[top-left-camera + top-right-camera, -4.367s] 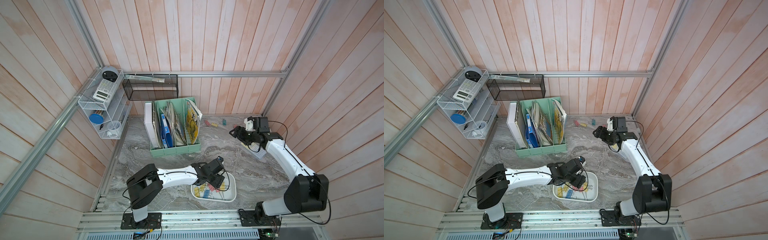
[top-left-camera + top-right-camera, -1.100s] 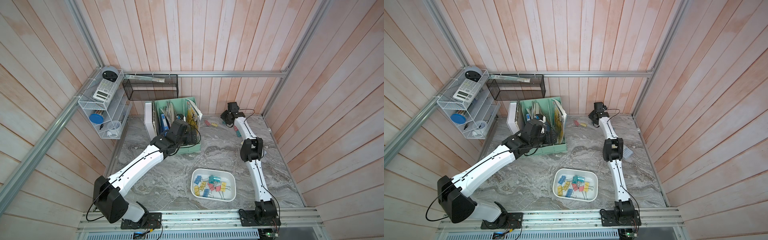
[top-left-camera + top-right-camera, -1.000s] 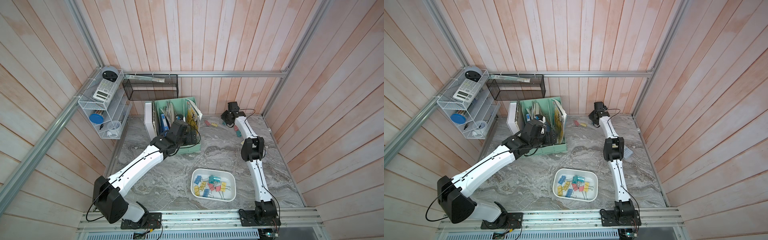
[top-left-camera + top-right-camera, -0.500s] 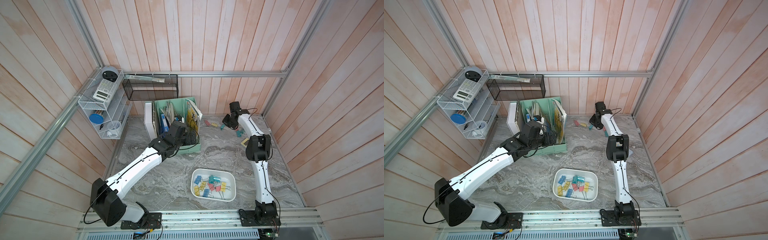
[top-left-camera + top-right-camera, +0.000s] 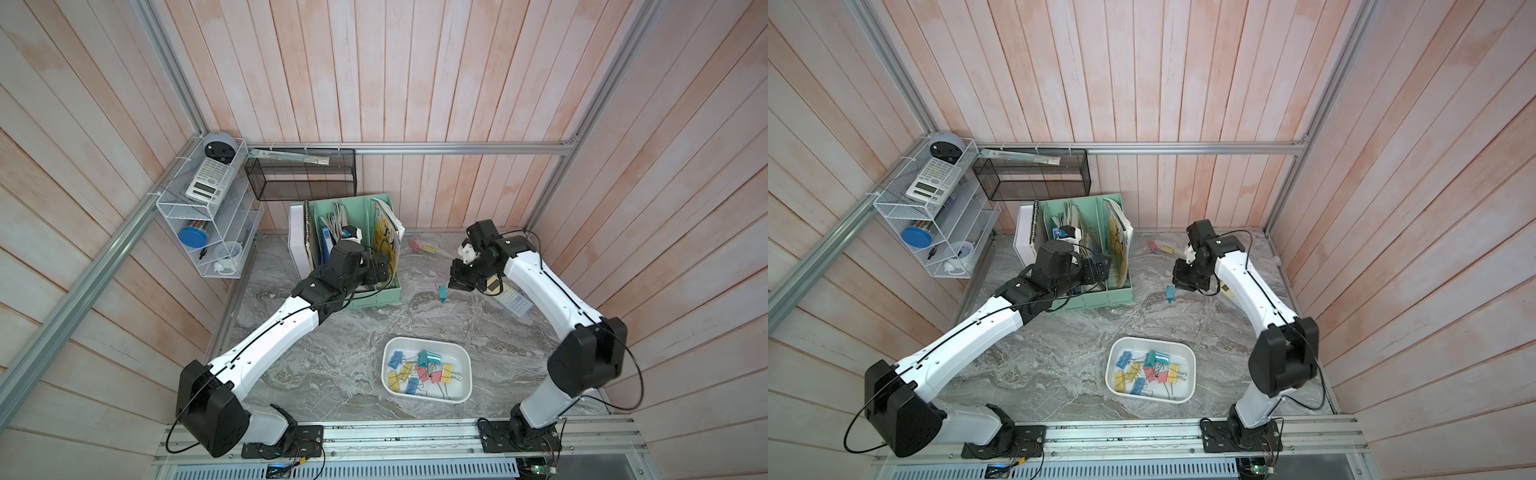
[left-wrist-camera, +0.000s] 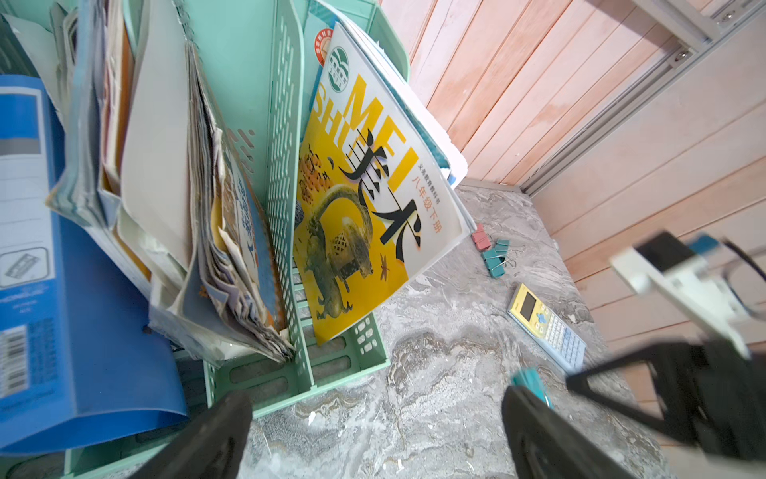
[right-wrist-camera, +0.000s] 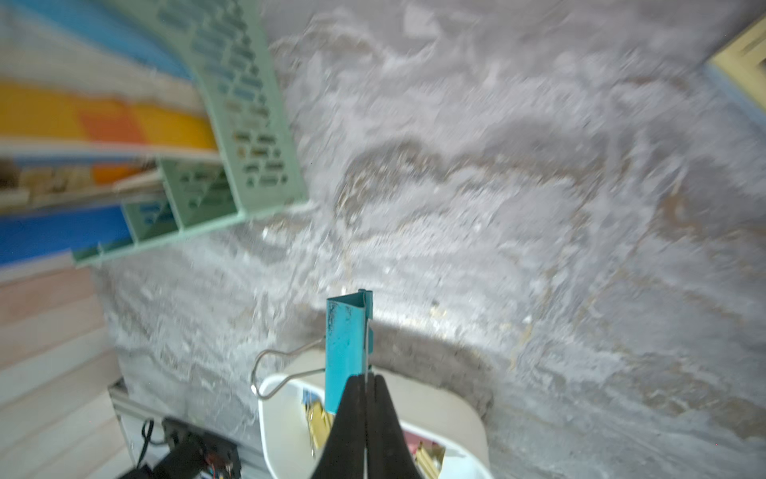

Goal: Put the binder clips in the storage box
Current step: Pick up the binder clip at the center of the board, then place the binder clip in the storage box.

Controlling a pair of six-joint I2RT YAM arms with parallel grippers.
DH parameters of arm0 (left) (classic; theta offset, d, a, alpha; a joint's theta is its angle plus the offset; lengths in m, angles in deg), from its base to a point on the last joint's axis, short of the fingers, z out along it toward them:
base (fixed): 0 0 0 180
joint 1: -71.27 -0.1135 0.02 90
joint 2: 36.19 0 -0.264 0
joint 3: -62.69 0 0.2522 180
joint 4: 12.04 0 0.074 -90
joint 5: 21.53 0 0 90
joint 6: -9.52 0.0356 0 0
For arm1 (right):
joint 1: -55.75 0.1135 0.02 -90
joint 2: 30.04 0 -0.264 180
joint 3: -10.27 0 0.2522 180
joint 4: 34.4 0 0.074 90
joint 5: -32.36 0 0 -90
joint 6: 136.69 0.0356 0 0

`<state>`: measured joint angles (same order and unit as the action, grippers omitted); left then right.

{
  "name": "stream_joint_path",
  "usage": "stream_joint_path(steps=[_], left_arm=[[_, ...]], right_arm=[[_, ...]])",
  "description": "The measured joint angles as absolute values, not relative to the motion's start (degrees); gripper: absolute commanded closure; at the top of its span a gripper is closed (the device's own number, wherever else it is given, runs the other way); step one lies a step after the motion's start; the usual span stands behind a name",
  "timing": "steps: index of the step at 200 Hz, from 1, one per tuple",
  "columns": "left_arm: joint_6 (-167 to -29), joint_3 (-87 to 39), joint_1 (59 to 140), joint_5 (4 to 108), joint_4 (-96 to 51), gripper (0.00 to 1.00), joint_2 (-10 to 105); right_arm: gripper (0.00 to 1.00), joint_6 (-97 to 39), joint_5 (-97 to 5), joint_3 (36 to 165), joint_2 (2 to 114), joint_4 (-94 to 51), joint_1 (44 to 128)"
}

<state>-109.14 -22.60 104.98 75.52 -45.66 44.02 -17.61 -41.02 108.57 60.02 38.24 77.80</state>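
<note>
One teal binder clip [image 7: 347,352] is pinched in the right gripper [image 7: 366,385], whose black fingers are pressed together on it. The clip's body juts past the tips and a silver wire handle loops out to one side. In both top views this clip [image 5: 442,293] hangs over the marbled tabletop [image 5: 332,332], between the mint-green file holder [image 5: 374,299] and the yellow-and-blue calculator [image 5: 513,301], well apart from the storage box [image 5: 455,357]. About a dozen binder clips [image 5: 419,372] in yellow, blue, pink and teal lie inside that white box. A pink clip [image 5: 414,246] and a yellow clip [image 5: 429,249] lie loose near the back wall. The left gripper [image 6: 375,431] is spread wide and holds nothing, just beside the file holder's front corner.
</note>
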Motion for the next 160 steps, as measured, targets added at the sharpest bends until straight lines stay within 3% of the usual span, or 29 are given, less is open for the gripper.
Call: stream_joint_path(steps=[43,53,63,71,88,131,160], left_arm=[[-108.99,-22.58,103.36,72.27,-43.96,0.0,45.94],[-108.99,-22.58,103.12,71.33,-43.98,0.0,46.77],[-109.01,-22.58,103.01,70.47,-43.98,0.0,47.47],[-109.01,-22.58,102.93,69.91,-43.96,0.0,47.91],[-109.01,-22.67,102.84,68.66,-44.0,0.0,48.65],[-109.01,-23.54,102.53,67.17,-44.04,0.0,49.18],[-108.97,-24.61,102.4,67.15,-44.02,0.0,49.18]], right_arm=[[0.99,-15.36,-39.65,93.05,50.12,38.98,94.87],[0.89,-14.74,-39.73,90.56,49.46,39.0,96.57],[0.67,-13.89,-40.87,88.74,48.72,39.13,96.7],[0.55,-13.76,-41.83,88.37,48.37,39.31,96.37],[0.42,-13.69,-43.03,89.09,48.42,39.13,95.48],[0.41,-16.08,-43.47,101.79,55.04,38.13,84.59],[0.42,-13.17,-50.49,111.71,62.62,31.59,73.58]])
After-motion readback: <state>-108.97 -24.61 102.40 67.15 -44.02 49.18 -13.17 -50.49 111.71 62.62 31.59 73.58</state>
